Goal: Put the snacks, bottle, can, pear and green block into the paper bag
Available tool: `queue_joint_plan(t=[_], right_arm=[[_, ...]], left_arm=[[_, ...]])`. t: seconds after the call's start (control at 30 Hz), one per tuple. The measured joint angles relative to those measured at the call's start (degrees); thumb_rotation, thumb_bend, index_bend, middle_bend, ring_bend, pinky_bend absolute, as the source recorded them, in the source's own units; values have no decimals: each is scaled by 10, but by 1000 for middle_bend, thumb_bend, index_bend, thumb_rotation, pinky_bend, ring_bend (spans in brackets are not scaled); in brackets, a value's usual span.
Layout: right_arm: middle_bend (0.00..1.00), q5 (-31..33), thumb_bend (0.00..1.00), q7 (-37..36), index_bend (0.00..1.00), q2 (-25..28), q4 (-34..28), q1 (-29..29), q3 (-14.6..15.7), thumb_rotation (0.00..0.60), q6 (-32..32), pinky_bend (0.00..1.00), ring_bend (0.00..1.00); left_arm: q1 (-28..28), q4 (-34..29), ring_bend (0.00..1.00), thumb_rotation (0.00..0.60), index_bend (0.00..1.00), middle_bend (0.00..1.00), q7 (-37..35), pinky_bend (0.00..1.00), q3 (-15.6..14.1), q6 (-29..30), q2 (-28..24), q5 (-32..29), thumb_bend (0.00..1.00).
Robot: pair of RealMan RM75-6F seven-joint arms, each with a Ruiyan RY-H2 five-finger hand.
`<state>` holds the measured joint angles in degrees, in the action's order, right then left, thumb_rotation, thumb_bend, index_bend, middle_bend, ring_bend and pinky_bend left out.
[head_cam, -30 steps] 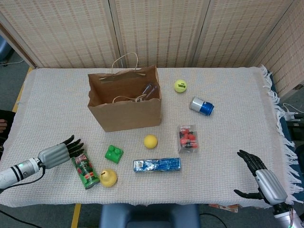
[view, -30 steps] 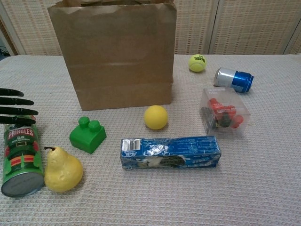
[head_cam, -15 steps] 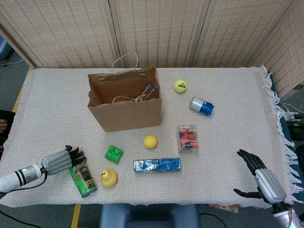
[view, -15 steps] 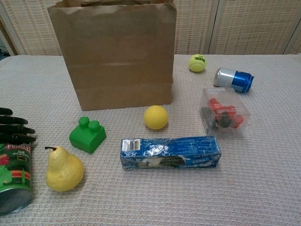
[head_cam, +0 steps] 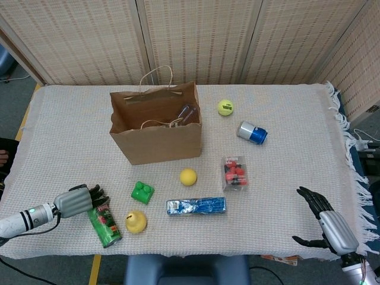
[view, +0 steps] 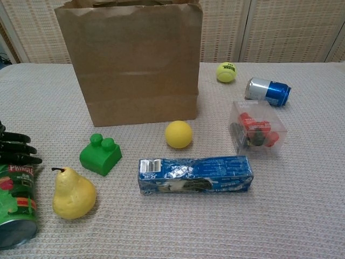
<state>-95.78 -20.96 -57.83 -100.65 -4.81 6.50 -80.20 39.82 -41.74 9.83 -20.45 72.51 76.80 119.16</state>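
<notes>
The left hand (head_cam: 77, 200) is down at the near left corner of the surface (head_cam: 71, 130), fingers laid over the top end of the green Pringles can (head_cam: 104, 218), which lies on its side. Can't really tell if it's actually gripping the can or just resting on it, since the chest view only catches the dark fingertips (view: 19, 153) poking in at the edge, and the can (view: 16, 205) is cut off there too. The pear (head_cam: 135, 221) sits just beside the can, with the green block (head_cam: 142, 192) a bit behind it. The paper bag (head_cam: 155, 127) stands upright and open; there's something clear and glinty inside by the handles, too small to make out. The blue snack pack (head_cam: 196, 206) lies flat in front of a yellow ball (head_cam: 188, 176), the clear box of red snacks (head_cam: 236, 173) is off to its right, and the blue can (head_cam: 252, 132) lies tipped over near the tennis ball (head_cam: 225, 107). The right hand (head_cam: 325, 222) hovers over the near right corner, fingers spread, holding nothing, and doesn't show in the chest view.
</notes>
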Motion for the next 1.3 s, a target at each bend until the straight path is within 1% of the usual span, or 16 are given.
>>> queue_joint_plan(t=[0.17, 0.4, 0.77, 0.87, 0.97, 1.13, 1.3], right_arm=[[0, -2, 8, -2, 0, 1, 1, 1, 0, 600, -2, 0, 0], [0, -4, 8, -3, 0, 1, 1, 1, 1, 600, -3, 0, 0], [0, -5, 8, -1, 0, 1, 1, 2, 1, 600, -5, 0, 0], [0, -5, 8, 0, 0, 1, 0, 2, 1, 600, -5, 0, 0], [0, -5, 8, 1, 0, 0, 0, 2, 1, 600, -5, 0, 0], [0, -7, 8, 4, 0, 0, 0, 3, 2, 600, -6, 0, 0], [0, -7, 8, 3, 0, -1, 0, 4, 2, 600, -7, 0, 0]], left_arm=[[6, -19, 670, 600, 701, 713, 5, 806, 21, 8, -19, -21, 698], [4, -40, 679, 600, 711, 721, 24, 809, 62, 15, -43, -68, 697], [-29, -73, 713, 600, 751, 761, 50, 837, 161, 8, -78, -211, 694], [-42, -78, 726, 600, 764, 775, 64, 847, 175, 8, -89, -230, 695], [-51, -78, 737, 600, 771, 783, 67, 855, 187, 14, -90, -247, 693], [-65, -85, 758, 600, 775, 788, 81, 874, 220, 21, -84, -294, 695], [-78, -116, 769, 600, 778, 796, 105, 885, 269, 23, -73, -371, 694]])
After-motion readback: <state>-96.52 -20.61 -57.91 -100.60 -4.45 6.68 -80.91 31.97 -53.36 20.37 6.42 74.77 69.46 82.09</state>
